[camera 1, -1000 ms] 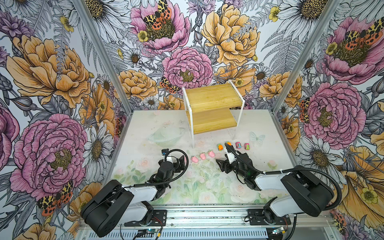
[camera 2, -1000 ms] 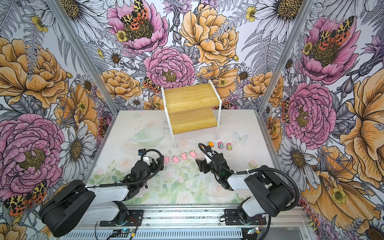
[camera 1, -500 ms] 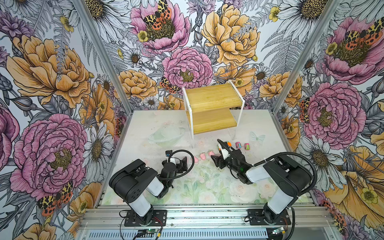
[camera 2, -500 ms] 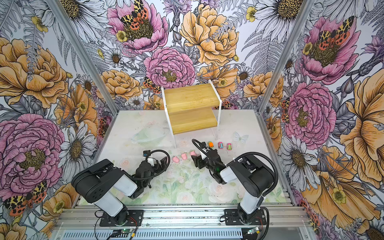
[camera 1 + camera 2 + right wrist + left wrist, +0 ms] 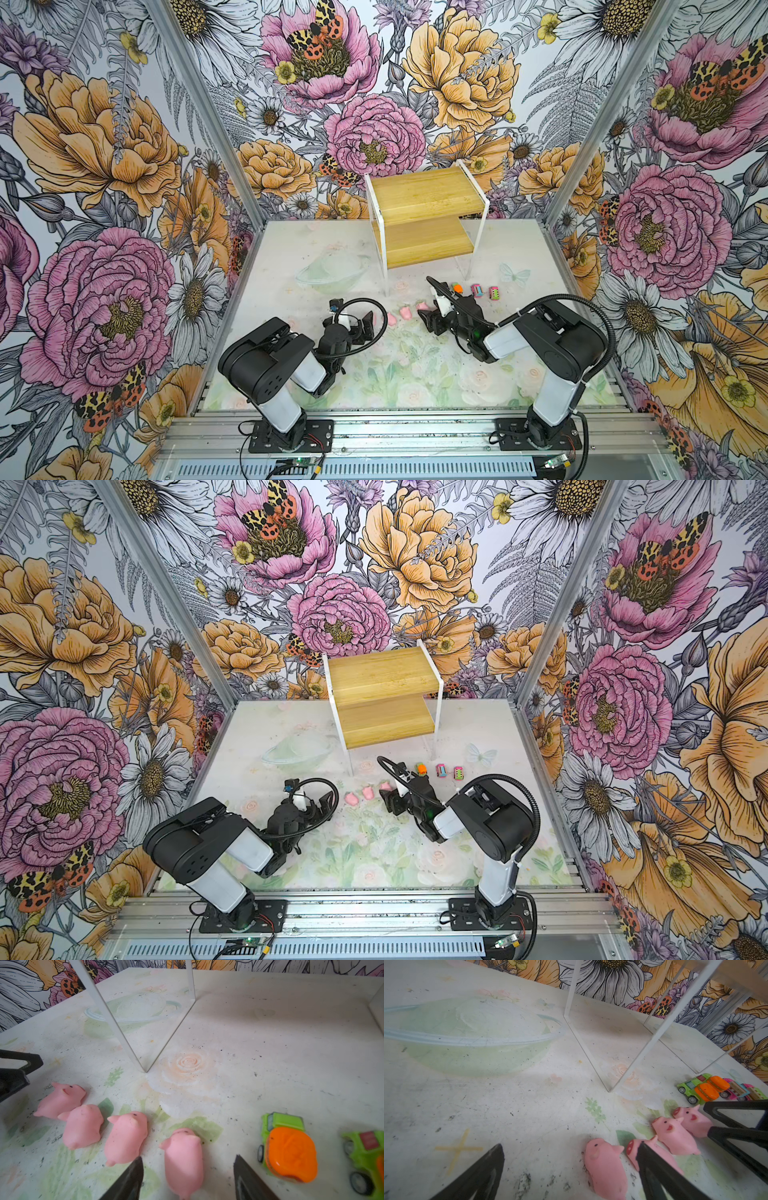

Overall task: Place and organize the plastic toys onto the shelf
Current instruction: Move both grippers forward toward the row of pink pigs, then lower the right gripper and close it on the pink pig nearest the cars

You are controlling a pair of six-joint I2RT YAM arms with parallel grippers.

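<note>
Several pale pink pig toys lie in a row on the mat in front of the shelf [image 5: 419, 195] [image 5: 382, 675]. My left gripper [image 5: 571, 1144] [image 5: 370, 322] is open, low over the mat, with the end pig [image 5: 604, 1165] between its fingers, near one finger [image 5: 654, 1169]. My right gripper [image 5: 189, 1156] [image 5: 428, 322] is open around the pig at the other end [image 5: 185, 1159], touching nothing. Two orange-and-green cars [image 5: 288, 1147] [image 5: 367, 1157] stand beside it. Two pink cars [image 5: 476, 289] [image 5: 493, 293] stand further right.
The shelf's thin white legs [image 5: 643, 1047] [image 5: 116, 1022] stand on the mat just behind the toys. A pale green planet print [image 5: 332, 270] lies left of the shelf. Flowered walls close in the back and both sides.
Both arms have folded up at their bases. The left gripper is still by the pig row and the right gripper has slid left to its other end, its jaws a little narrower.
</note>
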